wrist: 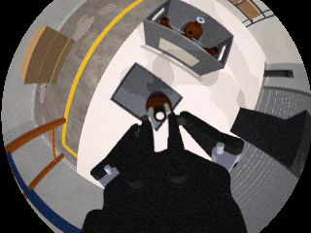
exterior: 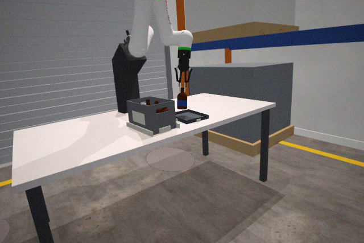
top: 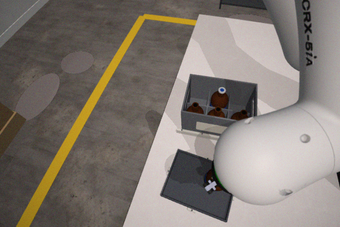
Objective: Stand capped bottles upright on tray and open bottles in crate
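My gripper is shut on the neck of a capped brown bottle with a blue label. The bottle hangs upright a little above the dark flat tray, over its side nearest the arm. The grey crate stands beside the tray. In it stand another capped bottle with a white cap and three open bottles. In the top view the arm hides most of the gripper.
The white table carries the crate and the tray near its edge. A dark robot pedestal stands behind the crate. The floor has a yellow line.
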Controlling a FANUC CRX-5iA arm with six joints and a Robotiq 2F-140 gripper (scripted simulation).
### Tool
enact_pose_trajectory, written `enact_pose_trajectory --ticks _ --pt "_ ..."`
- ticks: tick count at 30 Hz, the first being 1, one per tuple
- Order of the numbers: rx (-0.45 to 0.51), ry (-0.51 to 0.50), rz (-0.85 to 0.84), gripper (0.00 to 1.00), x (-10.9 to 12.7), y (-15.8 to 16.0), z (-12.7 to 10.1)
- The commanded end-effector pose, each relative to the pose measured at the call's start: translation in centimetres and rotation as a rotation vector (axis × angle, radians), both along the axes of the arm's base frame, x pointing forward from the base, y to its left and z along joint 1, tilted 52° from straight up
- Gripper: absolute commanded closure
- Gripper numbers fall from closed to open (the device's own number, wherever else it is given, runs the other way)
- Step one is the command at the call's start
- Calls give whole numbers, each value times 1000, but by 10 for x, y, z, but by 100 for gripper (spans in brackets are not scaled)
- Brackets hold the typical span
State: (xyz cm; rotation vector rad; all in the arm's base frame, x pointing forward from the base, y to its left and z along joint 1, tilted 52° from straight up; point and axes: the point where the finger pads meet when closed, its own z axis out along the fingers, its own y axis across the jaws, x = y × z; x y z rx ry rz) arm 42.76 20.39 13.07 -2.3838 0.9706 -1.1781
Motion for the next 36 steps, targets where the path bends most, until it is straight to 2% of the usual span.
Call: enact_pose_trajectory --ticks 1,20,36 --pt "2 -3 1 100 7 1 -5" --pt "2 -4 1 100 30 5 -22" --pt "2 -3 1 100 32 5 -25"
